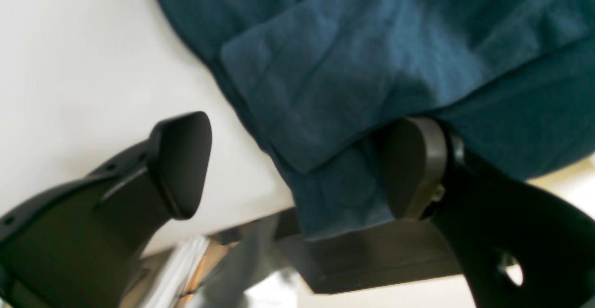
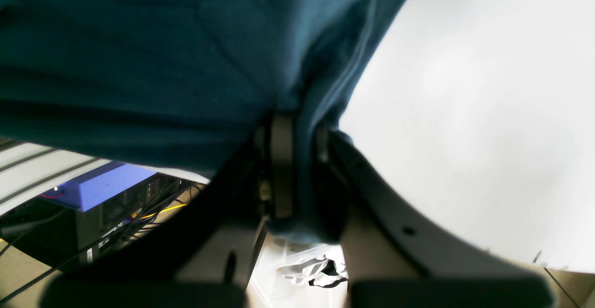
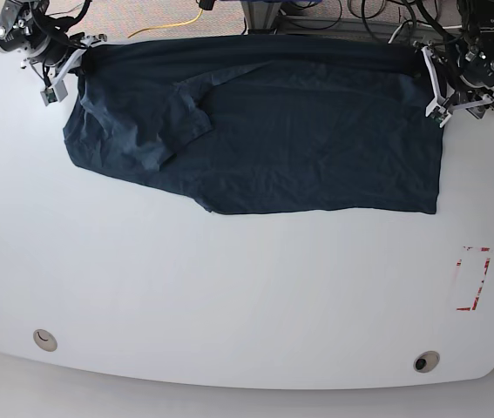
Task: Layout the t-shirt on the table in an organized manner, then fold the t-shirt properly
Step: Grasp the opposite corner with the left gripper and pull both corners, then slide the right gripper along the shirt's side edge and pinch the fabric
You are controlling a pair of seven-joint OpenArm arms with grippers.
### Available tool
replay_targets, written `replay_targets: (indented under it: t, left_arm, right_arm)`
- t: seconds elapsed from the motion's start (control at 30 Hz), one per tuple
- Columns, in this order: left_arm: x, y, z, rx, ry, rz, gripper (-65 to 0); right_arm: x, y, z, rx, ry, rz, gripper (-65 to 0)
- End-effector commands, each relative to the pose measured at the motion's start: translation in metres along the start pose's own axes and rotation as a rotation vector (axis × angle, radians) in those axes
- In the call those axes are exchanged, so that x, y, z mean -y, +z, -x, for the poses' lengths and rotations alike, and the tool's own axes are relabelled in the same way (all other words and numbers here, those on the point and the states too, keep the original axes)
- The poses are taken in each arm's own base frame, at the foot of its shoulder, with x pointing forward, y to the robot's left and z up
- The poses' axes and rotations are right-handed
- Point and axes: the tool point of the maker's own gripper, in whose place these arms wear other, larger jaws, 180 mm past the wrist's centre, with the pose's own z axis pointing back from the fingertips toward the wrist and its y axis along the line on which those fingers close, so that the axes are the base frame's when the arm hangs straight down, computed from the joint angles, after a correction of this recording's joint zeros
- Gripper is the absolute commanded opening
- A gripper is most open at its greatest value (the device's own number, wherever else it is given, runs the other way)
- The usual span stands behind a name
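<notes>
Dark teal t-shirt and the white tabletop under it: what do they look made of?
The dark teal short-sleeved t-shirt: a soft knit, likely cotton, matte; it creases, folds over itself and shows a faint fuzzy weave in the left wrist view. The white tabletop with rounded corners: smooth and hard, probably laminate or painted board; even surface with a soft sheen, exact material unclear.

A t-shirt (image 3: 299, 131) lies spread across the far part of a table (image 3: 229, 287), its far edge along the table's far edge. One arm's gripper (image 3: 64, 65) sits at the shirt's far left corner, the other gripper (image 3: 443, 83) at its far right corner. A dashed rectangle mark (image 3: 473, 279) lies near the table's right edge, and two grommet holes (image 3: 44, 340) sit along the near edge.
</notes>
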Motion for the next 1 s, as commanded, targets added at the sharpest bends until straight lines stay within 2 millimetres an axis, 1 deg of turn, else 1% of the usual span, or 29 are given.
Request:
replay_targets:
  t: [0.0, 0.07, 0.1, 0.17, 0.27, 0.3, 0.37, 0.4, 0.47, 0.57, 0.73, 0.8, 0.87, 0.97]
  left_arm:
    - [-0.021, 0.006, 0.011, -0.064, -0.008, -0.064, -12.4]
    - [-0.033, 0.011, 0.013, -0.068, 0.019, -0.094, -12.4]
    - [-0.041, 0.014, 0.012, -0.061, 0.037, -0.115, -12.4]
    - [-0.054, 0.018, 0.005, -0.041, 0.058, -0.146, -12.4]
    - [-0.067, 0.023, -0.005, -0.012, 0.071, -0.178, -12.4]
    - [-0.073, 0.025, -0.009, -0.004, 0.069, -0.192, -12.4]
    - [-0.081, 0.029, -0.012, 0.001, 0.062, -0.212, -12.4]
    - [-0.087, 0.032, -0.015, 0.002, 0.058, -0.224, -12.4]
    - [-0.093, 0.035, -0.019, 0.006, 0.059, -0.239, -12.4]
    - [-0.103, 0.039, -0.031, 0.029, 0.068, -0.262, -12.4]
    - [-0.117, 0.047, -0.040, 0.048, 0.060, -0.295, -12.4]
    - [-0.122, 0.051, -0.049, 0.072, 0.063, -0.308, -12.4]
    - [-0.127, 0.054, -0.059, 0.099, 0.070, -0.321, -12.4]
    - [-0.133, 0.059, -0.070, 0.127, 0.074, -0.335, -12.4]
  right_arm:
    - [0.009, 0.007, -0.006, 0.011, 0.018, 0.030, -62.9]
    - [0.009, 0.007, -0.005, 0.011, 0.019, 0.030, -62.8]
    - [0.009, 0.008, -0.006, 0.013, 0.021, 0.031, -61.7]
    - [0.009, 0.009, -0.008, 0.017, 0.028, 0.033, -57.2]
    - [0.012, 0.012, -0.014, 0.024, 0.050, 0.043, -46.9]
    - [0.012, 0.014, -0.016, 0.029, 0.059, 0.047, -42.0]
    - [0.011, 0.016, -0.018, 0.034, 0.065, 0.050, -35.7]
    - [0.010, 0.017, -0.021, 0.041, 0.075, 0.053, -31.4]
    - [0.008, 0.020, -0.023, 0.047, 0.088, 0.056, -25.5]
    - [0.006, 0.026, -0.033, 0.070, 0.120, 0.066, -17.6]
    - [0.002, 0.034, -0.048, 0.104, 0.166, 0.081, -9.0]
    - [0.005, 0.039, -0.056, 0.106, 0.195, 0.095, -6.0]
    - [0.008, 0.041, -0.063, 0.099, 0.214, 0.107, -4.1]
    - [0.013, 0.042, -0.074, 0.098, 0.222, 0.124, -3.6]
